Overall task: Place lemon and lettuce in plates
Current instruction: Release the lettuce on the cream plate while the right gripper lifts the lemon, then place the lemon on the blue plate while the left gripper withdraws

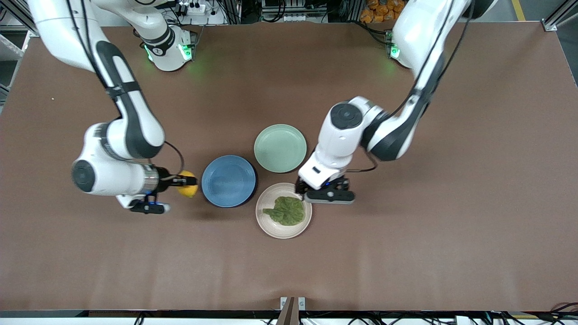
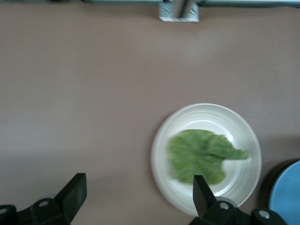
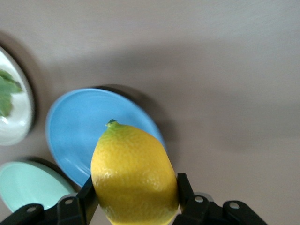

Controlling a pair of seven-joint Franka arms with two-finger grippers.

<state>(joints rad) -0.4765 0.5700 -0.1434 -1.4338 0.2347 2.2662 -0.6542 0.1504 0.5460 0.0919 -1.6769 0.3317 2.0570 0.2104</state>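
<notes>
Lemon: yellow, oval, clamped in the right tool well above the tabletop, beside the blue plate. Lettuce: crinkled green leaf lying flat in the beige plate, mid-tabletop. Blue plate holds nothing.

Lemon pitted, glossy; lettuce crinkled; table matt.

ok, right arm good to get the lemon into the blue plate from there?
Probably yes. The right gripper holds the lemon just beside the blue plate, which is empty, and nothing stands between them. The left gripper is by the beige plate.
</notes>
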